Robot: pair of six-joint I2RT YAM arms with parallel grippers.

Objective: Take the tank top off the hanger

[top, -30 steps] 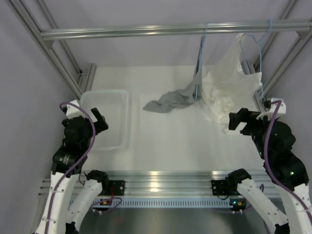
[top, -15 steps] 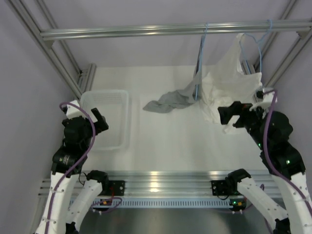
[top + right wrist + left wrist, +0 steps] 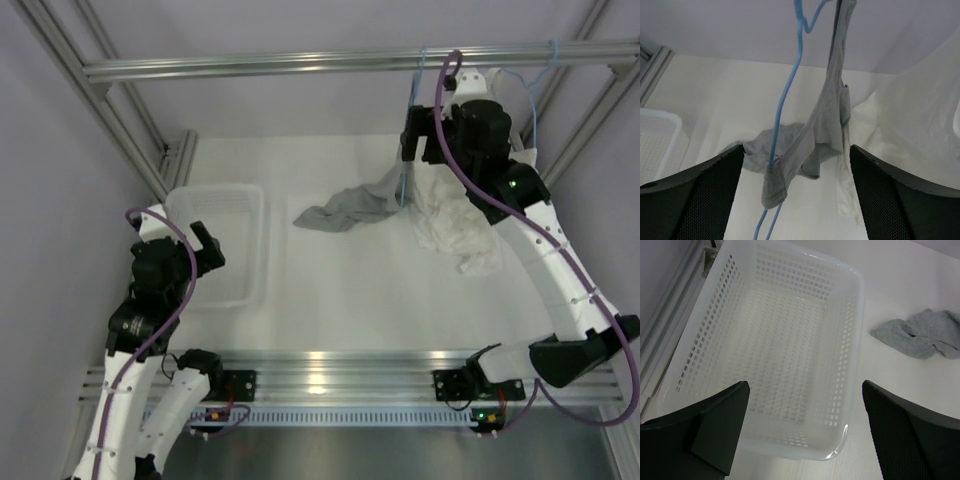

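Observation:
The grey tank top (image 3: 345,208) hangs by a strap from the light-blue wire hanger (image 3: 411,95) on the top rail, and its lower part lies on the table. In the right wrist view the hanger (image 3: 785,100) and the tank top (image 3: 827,120) hang straight ahead between my fingers. My right gripper (image 3: 412,150) (image 3: 796,150) is open and raised beside the hanger, holding nothing. My left gripper (image 3: 208,250) (image 3: 805,385) is open and empty above the near end of the basket. The tank top's end also shows in the left wrist view (image 3: 920,335).
A white perforated basket (image 3: 250,215) (image 3: 856,310) stands on the left of the table. A larger white garment (image 3: 455,215) (image 3: 920,125) hangs on a second blue hanger (image 3: 535,100) right of the tank top. An aluminium rail (image 3: 250,66) crosses the top.
My right arm has swung up and to the left, from low at the right of the white garment to just beside the tank top's hanger. The left arm has not moved.

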